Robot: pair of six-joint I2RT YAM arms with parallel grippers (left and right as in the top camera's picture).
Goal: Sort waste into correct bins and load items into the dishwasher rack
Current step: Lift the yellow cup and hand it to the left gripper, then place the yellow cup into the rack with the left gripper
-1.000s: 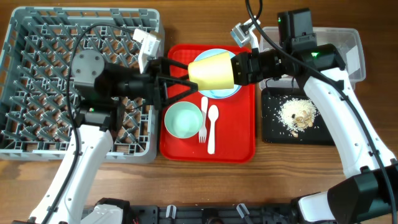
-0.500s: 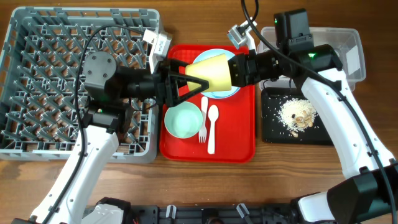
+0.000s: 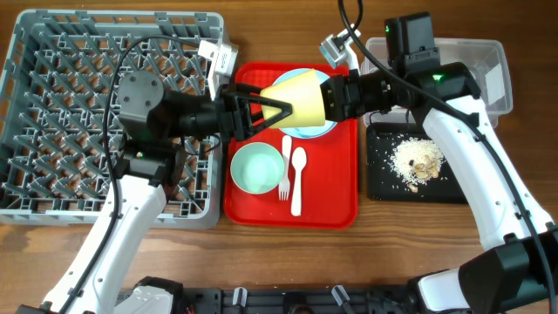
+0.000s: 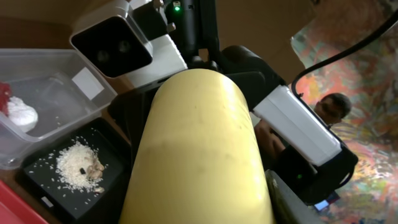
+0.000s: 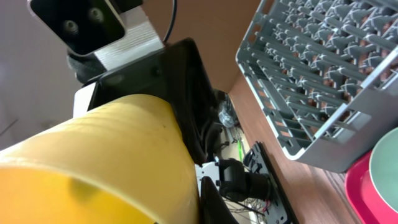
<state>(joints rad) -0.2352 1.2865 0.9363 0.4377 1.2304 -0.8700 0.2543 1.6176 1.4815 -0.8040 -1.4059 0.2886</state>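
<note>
The small yellow cup (image 3: 301, 98) hangs on its side above the red tray, between both arms. My right gripper (image 3: 330, 98) is shut on its right end. My left gripper (image 3: 281, 112) has its fingers closed against the left end. In the left wrist view the cup (image 4: 199, 143) fills the space between the jaws, with one finger (image 4: 287, 200) against its side. The right wrist view shows the cup (image 5: 99, 162) pressed by a black finger (image 5: 214, 205). The grey dishwasher rack (image 3: 52, 52) stands at the left with nothing in it.
The red tray (image 3: 340, 201) holds a pale blue plate (image 3: 307, 129), a light green bowl (image 3: 257, 167), a white fork (image 3: 285, 170) and spoon (image 3: 297, 179). The black tray (image 3: 384, 183) carries crumbs (image 3: 417, 160). The clear tub (image 3: 488, 61) holds a white napkin (image 4: 18, 115).
My left gripper moved right onto the cup's free end and its wide-open fingers closed in on it. The right arm held the cup still.
</note>
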